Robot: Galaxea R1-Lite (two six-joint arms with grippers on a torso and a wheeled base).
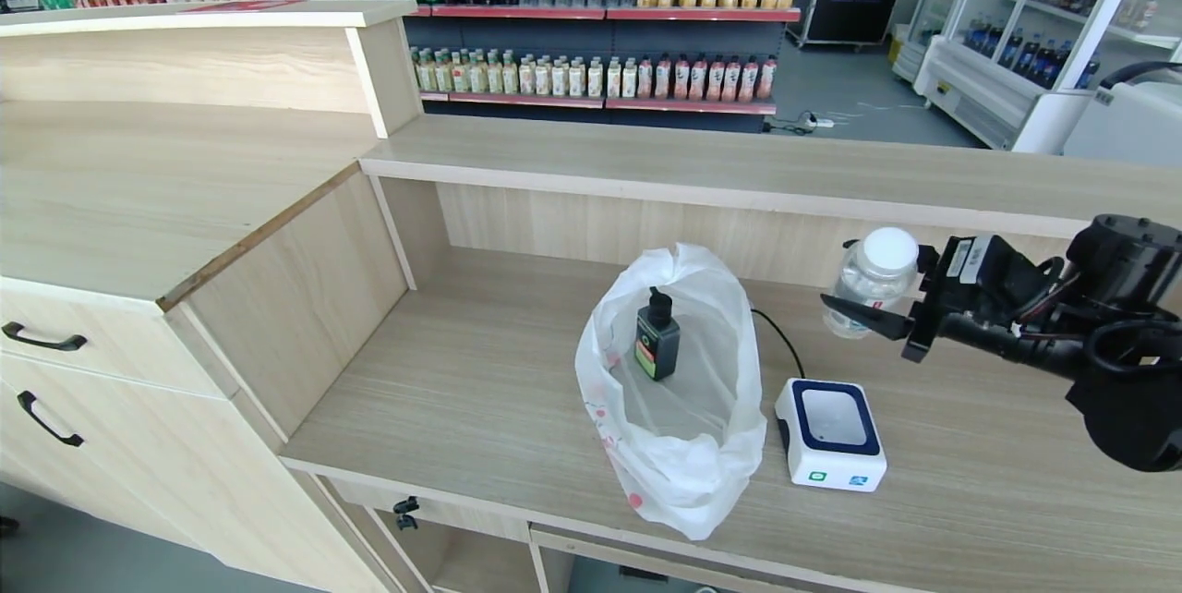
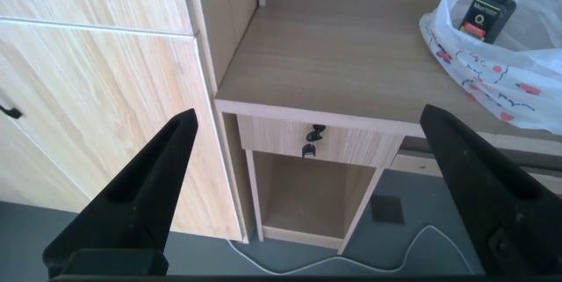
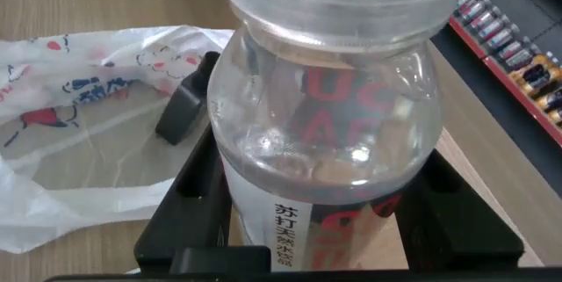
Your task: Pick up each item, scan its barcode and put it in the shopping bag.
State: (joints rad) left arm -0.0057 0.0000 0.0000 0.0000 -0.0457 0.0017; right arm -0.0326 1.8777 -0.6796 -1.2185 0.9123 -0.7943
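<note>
A clear plastic bottle (image 1: pixel 877 268) with a white cap is held between the fingers of my right gripper (image 1: pixel 854 290), right of the bag and behind the scanner. Up close, the bottle (image 3: pixel 334 124) with its red label sits in the black jaws of that gripper (image 3: pixel 325 229). The white shopping bag (image 1: pixel 679 445) stands open on the counter, and a dark bottle (image 1: pixel 657 341) with a green label stands inside it. My left gripper (image 2: pixel 307 115) hangs open, raised higher than the counter top, holding nothing. From there the bag (image 2: pixel 500 71) and dark bottle (image 2: pixel 489 14) show above.
A white barcode scanner (image 1: pixel 831 431) with a dark-framed window lies right of the bag, its cable running to the back. The counter (image 1: pixel 462 390) is walled at the left and back. A drawer with a key (image 2: pixel 309 141) sits under the counter's front edge.
</note>
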